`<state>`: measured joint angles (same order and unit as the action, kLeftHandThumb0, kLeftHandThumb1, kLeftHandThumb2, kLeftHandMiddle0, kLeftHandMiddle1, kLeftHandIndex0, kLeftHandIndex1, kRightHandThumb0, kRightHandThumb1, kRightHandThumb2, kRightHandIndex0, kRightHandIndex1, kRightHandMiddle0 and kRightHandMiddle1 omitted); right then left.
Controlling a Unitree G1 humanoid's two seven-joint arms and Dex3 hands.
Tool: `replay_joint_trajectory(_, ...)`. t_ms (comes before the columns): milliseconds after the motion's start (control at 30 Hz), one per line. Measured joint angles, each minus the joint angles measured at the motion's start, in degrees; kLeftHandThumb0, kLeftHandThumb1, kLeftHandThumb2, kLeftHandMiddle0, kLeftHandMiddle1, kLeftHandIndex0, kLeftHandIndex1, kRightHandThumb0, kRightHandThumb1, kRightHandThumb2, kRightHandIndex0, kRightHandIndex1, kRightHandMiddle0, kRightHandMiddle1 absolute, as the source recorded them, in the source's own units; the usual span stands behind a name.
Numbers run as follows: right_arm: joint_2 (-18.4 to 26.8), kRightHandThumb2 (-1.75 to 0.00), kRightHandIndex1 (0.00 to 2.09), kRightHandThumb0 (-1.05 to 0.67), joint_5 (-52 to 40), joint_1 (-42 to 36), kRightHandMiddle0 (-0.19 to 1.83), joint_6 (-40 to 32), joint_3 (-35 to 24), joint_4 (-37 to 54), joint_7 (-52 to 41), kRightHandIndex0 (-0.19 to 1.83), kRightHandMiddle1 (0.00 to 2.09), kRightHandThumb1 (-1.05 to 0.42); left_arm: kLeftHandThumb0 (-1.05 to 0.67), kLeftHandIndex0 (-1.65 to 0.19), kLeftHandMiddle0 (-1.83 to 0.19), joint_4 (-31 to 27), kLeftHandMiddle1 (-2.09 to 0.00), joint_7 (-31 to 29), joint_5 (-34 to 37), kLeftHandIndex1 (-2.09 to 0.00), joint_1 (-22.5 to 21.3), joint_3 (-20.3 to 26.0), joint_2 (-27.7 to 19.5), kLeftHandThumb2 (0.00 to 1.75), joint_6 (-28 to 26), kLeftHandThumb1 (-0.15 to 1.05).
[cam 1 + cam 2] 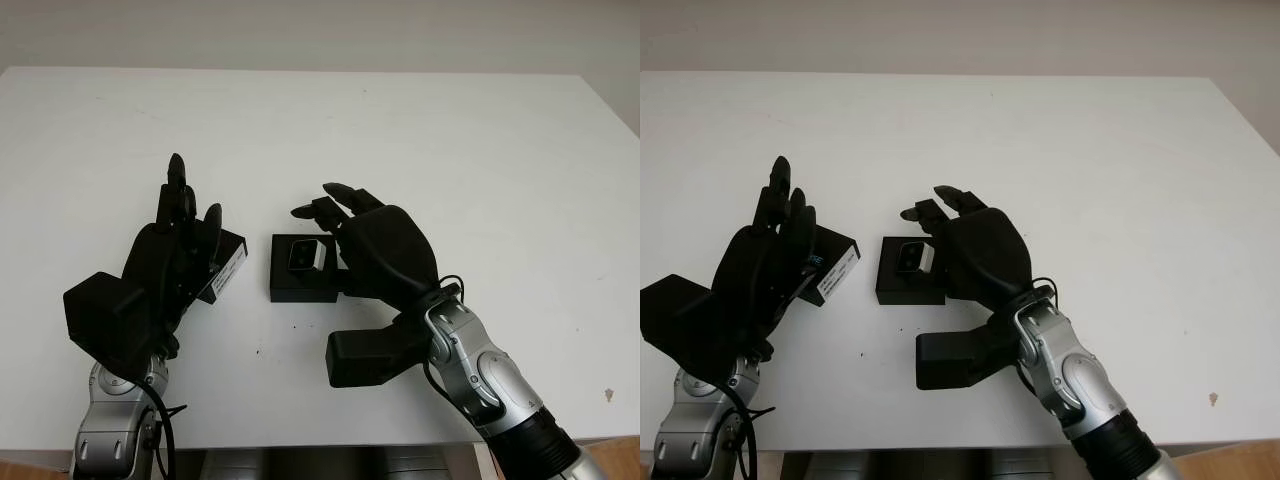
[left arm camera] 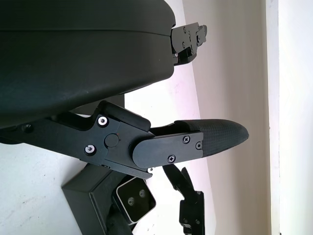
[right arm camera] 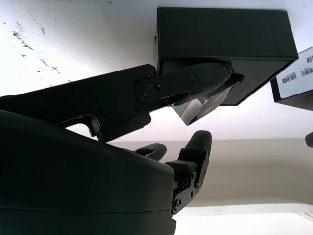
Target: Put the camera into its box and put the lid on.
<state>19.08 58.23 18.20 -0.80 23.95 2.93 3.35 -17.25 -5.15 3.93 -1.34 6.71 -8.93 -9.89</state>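
A small silver-faced camera (image 1: 305, 257) sits tilted inside the open black box (image 1: 300, 290) at the middle of the white table. My right hand (image 1: 335, 215) hovers over the box's right side, open, fingers stretched above it. In the right wrist view, one finger covers part of the camera (image 3: 205, 103) while the others stand clear of it. The black lid (image 1: 228, 268), with a white label, lies just left of the box. My left hand (image 1: 185, 215) is open above the lid's left part, fingers pointing away from me. The left wrist view looks toward the camera (image 2: 134, 200).
The white table (image 1: 450, 130) stretches wide behind and to both sides of the box. Its front edge runs close below both wrists, and its right edge slants at the far right. A few small dark specks mark the surface in front of the box.
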Motion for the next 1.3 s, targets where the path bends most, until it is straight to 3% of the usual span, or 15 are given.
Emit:
replay_joint_trajectory(233,0.0,-0.06,0.2,-0.65,1.2,0.3,0.33,-0.2,0.3,-0.8,0.0,0.34,0.68,-0.99,-0.73,0.19,0.19,0.0,0.0,-0.1,-0.2,0.0,0.0,0.0,0.0,0.57,-0.1,1.05)
replay_joint_trajectory(433,-0.6,-0.05,0.27,-0.63,1.5,0.9,0.33,-0.3,0.6,-3.2,1.5,0.41,1.1,-1.0,-0.73,0.19,0.19,0.0,0.0,0.0,-0.2,0.0,0.1,-0.1,0.0,0.57,-0.1,1.05)
replay_joint_trajectory(567,-0.5,-0.05,0.45,-0.6,3.8,1.6,0.39,-0.6,1.4,-3.7,3.0,0.42,1.46,-1.02,-0.73,0.19,0.19,0.0,0.0,0.0,-0.1,0.0,0.1,-0.1,0.0,0.56,-0.1,1.05)
replay_joint_trajectory(700,0.0,-0.05,0.85,-0.53,6.5,2.0,0.43,-0.6,2.2,-4.0,5.6,0.28,1.67,-1.01,-0.73,0.19,0.19,0.0,0.0,0.0,-0.1,0.0,0.1,-0.1,0.0,0.56,-0.1,1.05)
replay_joint_trajectory(867,0.1,-0.05,1.13,-0.45,8.1,2.1,0.4,-0.6,2.5,-3.3,6.4,0.16,1.62,-1.0,-0.73,0.19,0.19,0.0,0.0,0.0,-0.1,0.0,0.1,-0.1,0.0,0.56,-0.1,1.05)
replay_joint_trajectory(1300,0.1,-0.05,1.16,-0.44,8.5,2.1,0.48,-0.5,2.5,-2.3,7.2,0.2,1.47,-0.97,-0.73,0.19,0.19,0.0,0.0,0.0,0.0,0.0,0.1,0.0,0.0,0.55,0.0,1.05)
